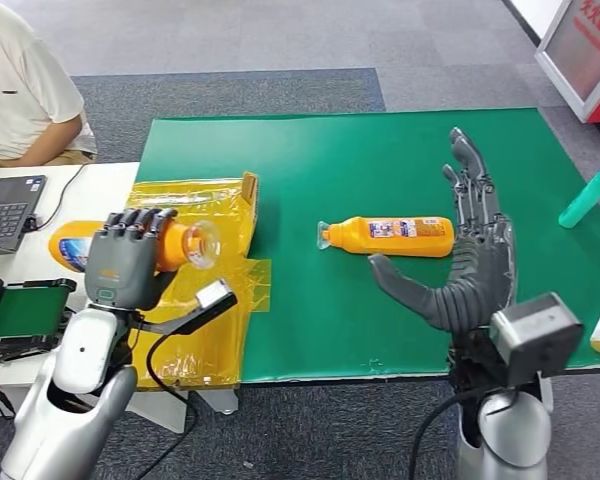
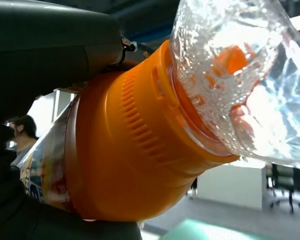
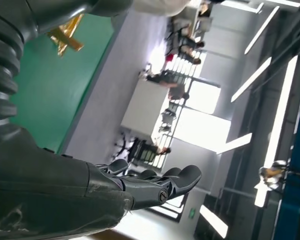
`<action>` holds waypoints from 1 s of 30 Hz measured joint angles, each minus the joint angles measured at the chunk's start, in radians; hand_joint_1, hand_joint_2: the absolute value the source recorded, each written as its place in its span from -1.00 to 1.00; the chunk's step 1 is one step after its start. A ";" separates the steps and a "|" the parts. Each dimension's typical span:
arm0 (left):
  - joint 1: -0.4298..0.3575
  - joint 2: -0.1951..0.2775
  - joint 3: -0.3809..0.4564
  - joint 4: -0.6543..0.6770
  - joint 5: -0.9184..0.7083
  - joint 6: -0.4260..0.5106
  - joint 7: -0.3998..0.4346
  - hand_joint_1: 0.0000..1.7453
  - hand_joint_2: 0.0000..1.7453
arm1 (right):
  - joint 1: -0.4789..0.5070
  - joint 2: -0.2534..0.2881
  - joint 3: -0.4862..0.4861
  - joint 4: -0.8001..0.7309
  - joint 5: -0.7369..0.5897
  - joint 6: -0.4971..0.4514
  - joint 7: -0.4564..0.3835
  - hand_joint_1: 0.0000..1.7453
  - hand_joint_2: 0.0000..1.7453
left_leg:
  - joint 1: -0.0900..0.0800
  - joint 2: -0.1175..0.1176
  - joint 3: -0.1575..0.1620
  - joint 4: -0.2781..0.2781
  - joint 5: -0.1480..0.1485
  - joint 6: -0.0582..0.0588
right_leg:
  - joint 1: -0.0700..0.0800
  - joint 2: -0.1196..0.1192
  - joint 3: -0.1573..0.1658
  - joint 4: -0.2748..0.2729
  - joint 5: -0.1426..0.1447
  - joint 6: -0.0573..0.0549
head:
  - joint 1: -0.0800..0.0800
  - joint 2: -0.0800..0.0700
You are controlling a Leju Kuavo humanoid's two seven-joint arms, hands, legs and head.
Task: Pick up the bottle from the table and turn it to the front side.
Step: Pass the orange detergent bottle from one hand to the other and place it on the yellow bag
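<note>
Already bottle (image 1: 172, 245) gripped by left hand (image 1: 123, 262), fingers (image 1: 142, 222) wrapped round body, held lifted near bench's left edge. Right hand (image 1: 463, 255) spread wide, nothing held, beside second bottle (image 1: 391, 236) lying mid-bench. Turning step judged in hand; wrist roll needed next.

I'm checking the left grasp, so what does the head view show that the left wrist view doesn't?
Head view alone: the second orange bottle lying on the green mat, the open right robot hand beside it, the yellow plastic sheet, and a laptop. Left wrist view alone: the ribbed orange neck close up. Both: the left robot hand holding the orange bottle with its clear cap.
</note>
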 joint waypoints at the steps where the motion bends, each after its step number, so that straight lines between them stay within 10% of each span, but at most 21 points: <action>1: 0.000 0.010 0.000 0.035 0.000 0.000 -0.018 1.00 1.00 | 0.008 -0.002 0.000 -0.020 -0.017 0.014 -0.003 -1.00 1.00 | 0.000 0.000 0.000 0.000 0.000 0.000 | 0.000 0.000 0.000 0.000 0.000 0.000 | 0.000 0.000; 18: -0.014 0.038 0.016 0.273 0.000 -0.059 -0.094 1.00 1.00 | 0.071 -0.039 0.015 -0.159 -0.079 0.072 -0.041 -1.00 1.00 | 0.000 0.000 -0.002 0.000 0.000 0.000 | 0.000 0.000 -0.001 0.000 0.000 0.000 | 0.000 0.000; 30: -0.050 -0.063 0.050 0.375 0.000 -0.083 -0.120 1.00 1.00 | 0.071 -0.043 0.028 -0.162 -0.111 0.081 -0.059 -1.00 1.00 | 0.000 0.000 -0.002 0.000 0.000 0.000 | 0.000 0.000 -0.001 0.000 0.000 0.000 | 0.000 0.000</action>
